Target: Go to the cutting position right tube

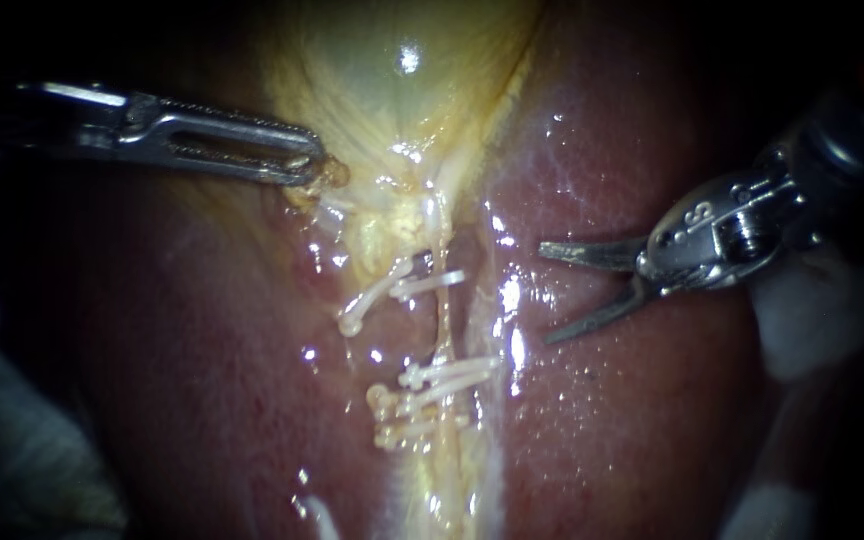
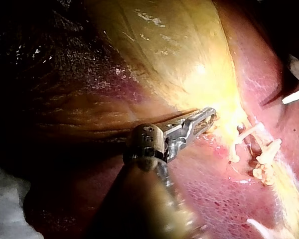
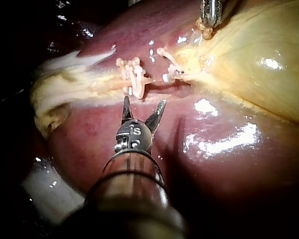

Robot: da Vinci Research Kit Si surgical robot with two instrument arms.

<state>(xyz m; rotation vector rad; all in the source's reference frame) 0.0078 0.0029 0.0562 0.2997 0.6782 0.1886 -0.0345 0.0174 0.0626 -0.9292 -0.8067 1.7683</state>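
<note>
- The left instrument [image 1: 314,168] comes in from the upper left of the endoscope view. Its jaws are clamped on a fold at the narrow lower end of the gallbladder [image 1: 392,90]. I judge this hold is meant to draw the yellow tissue up and to the left, so that what hangs below it is stretched and exposed.
- The tube [image 1: 443,325] is a thin pale strand running down the centre of the frame, from under the gallbladder's neck along the groove in the liver [image 1: 632,420]. Only this one strand shows plainly, so I cannot say it is the right one of a pair.
- The upper clips [image 1: 422,285] cross the tube just below the gallbladder, and the lower clips [image 1: 442,375] cross it further down. A short bare stretch lies between the two groups, and that looks like the place left for the cut.
- The right instrument [image 1: 545,294] enters from the right edge, with its two thin blade-like jaws spread apart and nothing between them. Its tips point left toward the bare stretch but are well clear of the tube, over the liver's surface.
- In the right wrist view, the open jaws point at the clipped strand ahead of them, roughly level with the gap between the clip groups.
- By my reading, the approach is partly done. The jaws are already spread to straddle the tube and need to move left until the bare stretch lies between them, clear of both clip groups.
</note>
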